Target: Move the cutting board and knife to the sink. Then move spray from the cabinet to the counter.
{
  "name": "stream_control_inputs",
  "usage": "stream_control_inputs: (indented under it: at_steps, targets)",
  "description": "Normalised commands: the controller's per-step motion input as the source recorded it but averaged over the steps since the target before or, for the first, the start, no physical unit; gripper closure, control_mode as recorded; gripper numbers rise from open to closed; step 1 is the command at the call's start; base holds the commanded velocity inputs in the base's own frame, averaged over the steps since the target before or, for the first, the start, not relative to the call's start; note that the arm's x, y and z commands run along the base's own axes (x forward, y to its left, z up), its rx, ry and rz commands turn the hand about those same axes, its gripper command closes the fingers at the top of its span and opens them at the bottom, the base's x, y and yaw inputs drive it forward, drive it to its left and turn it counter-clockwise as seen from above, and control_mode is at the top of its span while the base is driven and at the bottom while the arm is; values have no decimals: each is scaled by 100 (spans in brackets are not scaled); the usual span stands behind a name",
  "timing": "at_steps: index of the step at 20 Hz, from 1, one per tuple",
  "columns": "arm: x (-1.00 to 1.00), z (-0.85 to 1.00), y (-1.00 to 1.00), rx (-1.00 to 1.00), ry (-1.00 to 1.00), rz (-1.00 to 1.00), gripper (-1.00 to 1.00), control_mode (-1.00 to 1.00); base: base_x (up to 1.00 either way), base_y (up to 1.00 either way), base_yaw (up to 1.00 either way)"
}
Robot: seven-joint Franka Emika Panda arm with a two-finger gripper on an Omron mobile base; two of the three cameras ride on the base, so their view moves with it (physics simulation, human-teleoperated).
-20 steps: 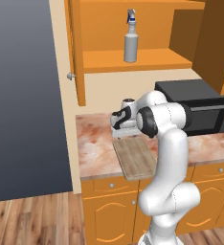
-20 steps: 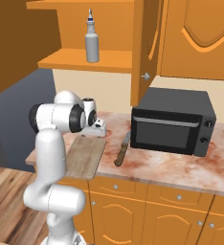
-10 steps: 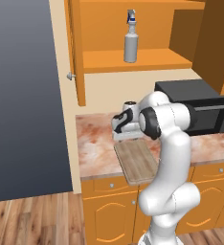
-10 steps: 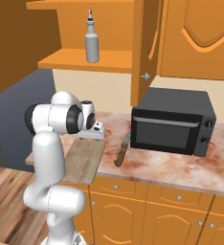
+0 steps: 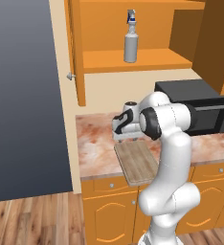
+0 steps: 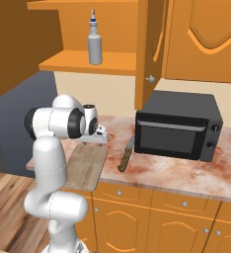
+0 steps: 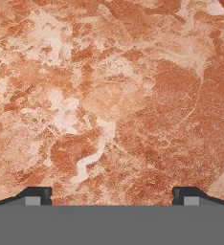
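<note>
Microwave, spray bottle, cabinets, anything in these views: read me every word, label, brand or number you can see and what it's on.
None can be read.
Microwave: two round knobs, no markings legible.
Spray bottle on the cabinet shelf: plain grey body, no label visible.
Cutting board, knife and counter: no writing.

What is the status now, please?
Claw open, empty, above far end of cutting board. Knife on counter beside board. Spray on cabinet shelf. Nothing in the way.
</note>
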Motion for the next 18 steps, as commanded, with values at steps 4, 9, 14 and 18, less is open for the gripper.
stream_control_inputs:
  at_steps: [4,9,14,18]
  targets:
    - [4,21,1,4,-12,0,-100,-100,0,0,0]
    - [0,26,1,2,-18,0,-100,-100,0,0,0]
    - [-10,28,1,0,-17,0,-100,-100,0,0,0]
    - [-23,25,0,0,-17,0,-100,-100,0,0,0]
